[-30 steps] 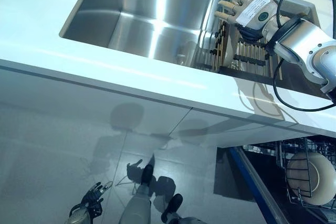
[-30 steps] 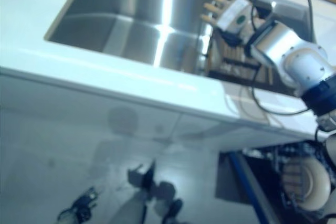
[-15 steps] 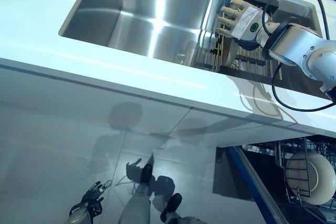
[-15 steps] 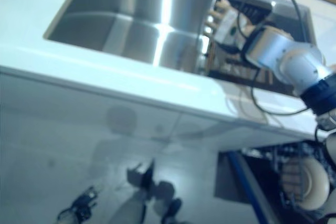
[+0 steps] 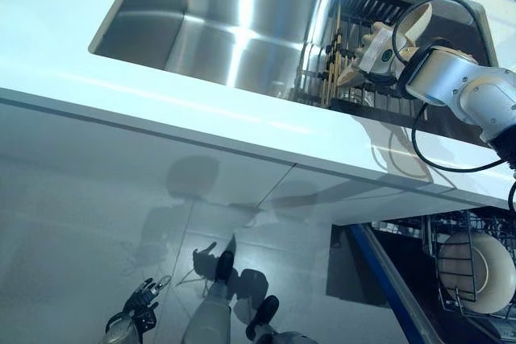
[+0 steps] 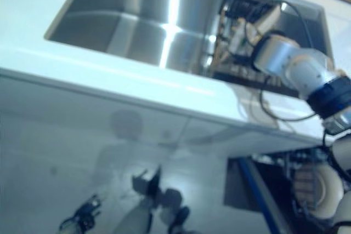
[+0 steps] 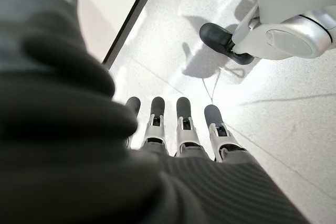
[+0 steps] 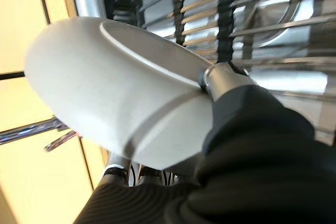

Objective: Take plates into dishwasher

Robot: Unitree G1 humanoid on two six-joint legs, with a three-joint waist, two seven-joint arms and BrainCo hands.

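The right hand (image 8: pixel 231 129) now pinches a plate (image 8: pixel 105 87), lifted off the sink rack (image 5: pixel 355 78); next comes carrying it to the dishwasher (image 5: pixel 472 275); the left hand (image 7: pixel 178 129) hangs spread.

White plate (image 8: pixel 110 87), tilted on edge above the sink rack (image 5: pixel 379 86). Second white plate (image 5: pixel 476 271), upright in the dishwasher basket (image 5: pixel 439 231).

Head stereo pair: looks steeply down from above, sharing the white worktop (image 5: pixel 201 110), stainless steel sink (image 5: pixel 218 30) and glossy floor (image 6: pixel 82 163). Left wrist camera: close, facing the floor. Right wrist camera: very close on a white round plate (image 8: pixel 110 93).
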